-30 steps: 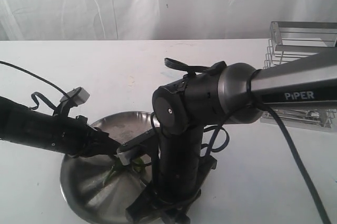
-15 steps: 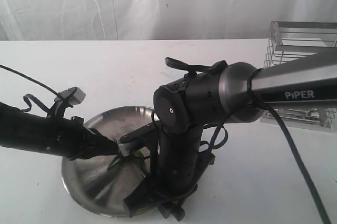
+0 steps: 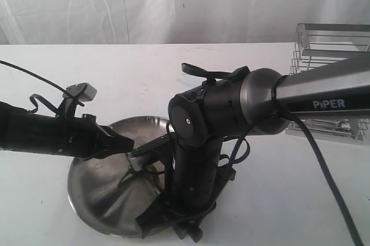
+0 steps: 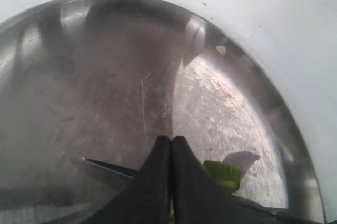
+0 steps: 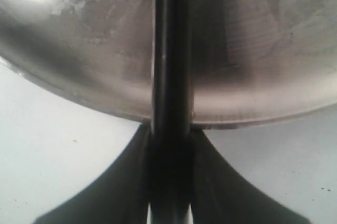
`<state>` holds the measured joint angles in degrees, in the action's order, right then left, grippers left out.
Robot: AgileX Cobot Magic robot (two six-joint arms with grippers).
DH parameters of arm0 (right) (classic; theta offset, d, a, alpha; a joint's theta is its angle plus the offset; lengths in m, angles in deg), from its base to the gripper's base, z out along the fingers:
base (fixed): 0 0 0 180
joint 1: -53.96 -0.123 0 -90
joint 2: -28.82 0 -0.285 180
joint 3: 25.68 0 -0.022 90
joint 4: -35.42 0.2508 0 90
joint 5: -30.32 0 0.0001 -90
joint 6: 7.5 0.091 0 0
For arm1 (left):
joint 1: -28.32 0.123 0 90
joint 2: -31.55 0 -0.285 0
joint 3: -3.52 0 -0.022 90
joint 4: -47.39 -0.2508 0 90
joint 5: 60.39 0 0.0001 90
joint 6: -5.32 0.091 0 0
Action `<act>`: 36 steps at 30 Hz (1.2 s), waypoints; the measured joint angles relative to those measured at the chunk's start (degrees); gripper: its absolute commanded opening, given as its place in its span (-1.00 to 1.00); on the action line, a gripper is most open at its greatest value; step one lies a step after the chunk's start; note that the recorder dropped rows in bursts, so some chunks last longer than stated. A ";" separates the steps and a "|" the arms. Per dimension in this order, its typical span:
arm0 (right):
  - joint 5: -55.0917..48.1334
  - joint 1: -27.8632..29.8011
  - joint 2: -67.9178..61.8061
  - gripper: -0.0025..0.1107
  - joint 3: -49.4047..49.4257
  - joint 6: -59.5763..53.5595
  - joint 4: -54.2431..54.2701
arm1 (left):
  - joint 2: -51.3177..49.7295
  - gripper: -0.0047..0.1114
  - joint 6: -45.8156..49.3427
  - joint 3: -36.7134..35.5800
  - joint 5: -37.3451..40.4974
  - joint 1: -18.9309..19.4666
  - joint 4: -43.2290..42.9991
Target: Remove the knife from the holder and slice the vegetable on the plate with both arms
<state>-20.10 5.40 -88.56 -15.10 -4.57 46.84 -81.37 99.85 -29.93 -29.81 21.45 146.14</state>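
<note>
Raised: left jaws, off vegetable (image 4: 220,173) | right jaws clamp knife (image 5: 168,77)

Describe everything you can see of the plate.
The plate is round, shallow, shiny scuffed steel with a raised rim, resting on the white table. A green chili lies in it. The shut left hand hovers above; the right hand holds the knife over its rim.
</note>
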 measured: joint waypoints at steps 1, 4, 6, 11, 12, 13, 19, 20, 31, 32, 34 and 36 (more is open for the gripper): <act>-0.01 0.00 0.00 -0.96 0.00 0.00 0.00 | -0.62 -0.92 0.23 0.12 -0.09 0.00 0.00; -0.01 0.00 0.00 -0.96 0.00 0.11 0.00 | -2.58 -0.92 0.84 0.35 -0.09 0.00 0.00; -0.01 0.00 0.00 -0.96 0.00 0.11 0.00 | -4.19 -0.92 1.39 0.35 -0.12 0.00 0.00; -0.12 0.00 0.00 -0.96 0.00 0.51 0.00 | -6.11 -0.92 1.82 0.68 0.29 0.20 0.00; -0.20 0.00 0.00 -0.96 0.00 0.51 -0.12 | -6.25 -0.92 1.82 0.90 0.45 0.20 0.00; -0.25 0.00 0.00 -0.96 0.00 0.63 -0.12 | -6.50 -0.92 1.82 0.90 0.62 0.20 0.00; -0.73 0.00 0.00 -0.96 0.00 0.73 -0.12 | -6.71 -0.92 1.82 1.03 2.03 0.20 0.00; -0.97 0.00 0.00 -0.96 0.00 0.73 -0.12 | -6.57 -0.92 1.82 1.03 2.55 0.20 0.00; 0.36 0.00 0.00 -0.96 0.00 0.73 -0.12 | -3.65 -0.92 0.81 2.37 3.79 0.20 0.00; 0.47 0.00 0.00 -0.96 0.00 0.73 -0.12 | -3.90 -0.92 0.70 2.78 3.53 0.20 0.00; 0.58 0.00 0.00 -0.96 0.00 0.73 -0.12 | -4.48 -0.92 0.70 3.02 2.93 0.20 0.00; 0.83 0.00 0.00 -0.96 0.00 0.73 -0.12 | -5.49 -0.92 0.98 3.02 2.25 0.20 0.00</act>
<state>-19.27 5.40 -88.56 -15.10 -3.84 46.73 -86.86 100.84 -26.91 -27.57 21.65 146.14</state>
